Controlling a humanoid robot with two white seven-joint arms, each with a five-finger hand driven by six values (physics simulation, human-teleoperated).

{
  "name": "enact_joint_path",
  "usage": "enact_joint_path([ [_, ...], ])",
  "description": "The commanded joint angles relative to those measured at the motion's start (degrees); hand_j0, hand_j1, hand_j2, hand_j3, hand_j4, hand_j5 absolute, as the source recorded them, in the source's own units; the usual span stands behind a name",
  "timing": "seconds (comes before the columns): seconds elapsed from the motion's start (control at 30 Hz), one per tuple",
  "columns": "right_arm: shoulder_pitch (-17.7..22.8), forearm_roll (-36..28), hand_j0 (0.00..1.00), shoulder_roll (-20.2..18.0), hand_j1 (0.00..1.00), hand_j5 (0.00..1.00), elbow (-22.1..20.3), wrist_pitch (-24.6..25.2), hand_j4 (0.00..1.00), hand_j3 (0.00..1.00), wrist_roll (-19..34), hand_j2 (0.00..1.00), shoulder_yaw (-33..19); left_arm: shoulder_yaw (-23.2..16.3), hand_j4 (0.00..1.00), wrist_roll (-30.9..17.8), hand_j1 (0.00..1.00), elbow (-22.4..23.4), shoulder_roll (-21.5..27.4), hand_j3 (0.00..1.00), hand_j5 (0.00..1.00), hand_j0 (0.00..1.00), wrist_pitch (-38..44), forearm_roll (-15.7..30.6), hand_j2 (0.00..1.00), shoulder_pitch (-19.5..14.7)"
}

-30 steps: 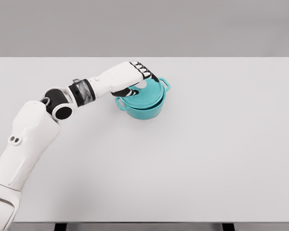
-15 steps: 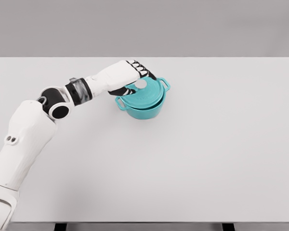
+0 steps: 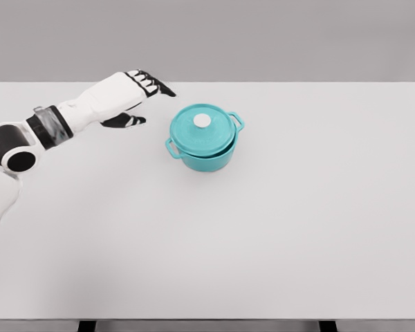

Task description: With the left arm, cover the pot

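Observation:
A teal pot (image 3: 206,155) with two side handles stands on the white table (image 3: 283,228), a little left of centre. Its teal lid (image 3: 203,131) with a white knob (image 3: 203,121) lies slightly askew on the rim, covering the pot. My left hand (image 3: 147,101) hovers to the left of the pot, clear of it, fingers spread and holding nothing. The left arm (image 3: 48,128) reaches in from the left edge. The right arm does not show.
The left hand has let go of the lid and drawn back to the left, away from the pot. The lid now sits uncovered on the pot.

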Motion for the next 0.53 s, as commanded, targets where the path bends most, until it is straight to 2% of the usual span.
enact_joint_path([
  [0.0,0.00,0.00,1.00,0.00,1.00,1.00,0.01,0.00,1.00,1.00,0.01,1.00,0.00,4.84,1.00,0.05,1.00,-2.81,5.56,1.00,1.00,1.00,0.11,4.01,1.00,0.53],
  [0.1,0.00,0.00,1.00,0.00,1.00,1.00,0.10,0.00,1.00,1.00,0.01,1.00,0.00,11.96,1.00,-0.04,1.00,-2.37,8.63,1.00,1.00,1.00,0.11,4.28,1.00,5.89],
  [0.17,0.00,0.00,1.00,0.00,1.00,1.00,0.01,0.00,1.00,1.00,0.01,1.00,0.00,12.14,1.00,-0.04,1.00,-2.11,10.40,1.00,1.00,1.00,0.11,4.28,1.00,6.95],
  [0.33,0.00,0.00,1.00,0.00,1.00,1.00,0.01,0.00,1.00,1.00,0.01,1.00,0.00,11.62,1.00,-0.13,1.00,-2.28,10.40,1.00,1.00,1.00,0.11,3.84,1.00,8.53],
  [0.5,0.00,0.00,1.00,0.00,1.00,1.00,0.01,0.00,1.00,1.00,0.01,1.00,0.00,11.44,1.00,-0.13,1.00,-2.29,10.40,1.00,1.00,1.00,0.11,3.66,1.00,8.53],
])
